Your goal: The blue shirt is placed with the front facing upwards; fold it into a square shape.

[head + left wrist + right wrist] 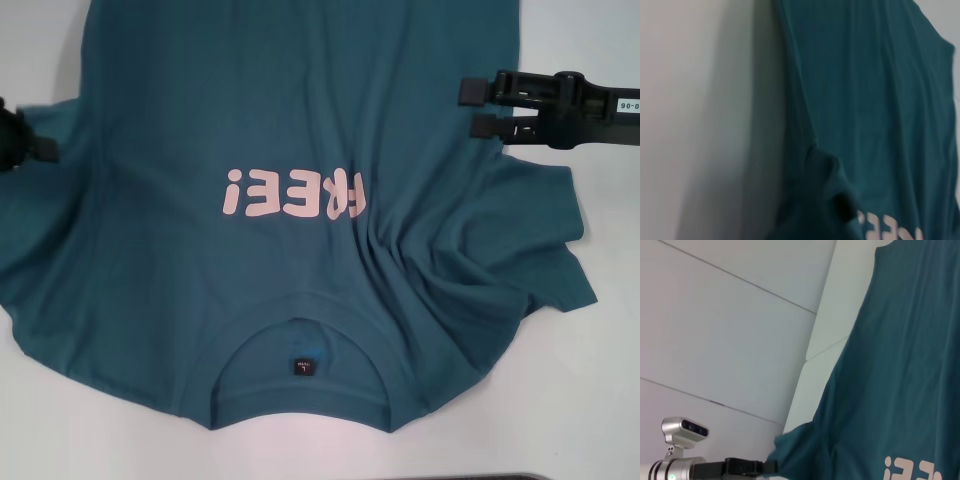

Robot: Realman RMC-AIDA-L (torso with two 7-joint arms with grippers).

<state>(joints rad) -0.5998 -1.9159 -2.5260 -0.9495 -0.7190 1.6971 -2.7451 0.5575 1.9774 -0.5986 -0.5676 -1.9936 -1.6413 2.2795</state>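
Teal-blue cotton, the blue shirt (300, 170) lies print-up across the table (610, 400), collar (300, 335) at lower centre, so we bring the parted-fingered right gripper (472, 108) over its right side, while the left gripper's (15, 140) fingers stay unreadable at frame left.

The blue shirt (300, 130) lies spread front-up on the white surface, collar nearest the robot, black neck label showing inside it. Pale pink "FREE!" print sits mid-chest. The sleeve on the robot's right is rumpled, creases fanning toward the print.
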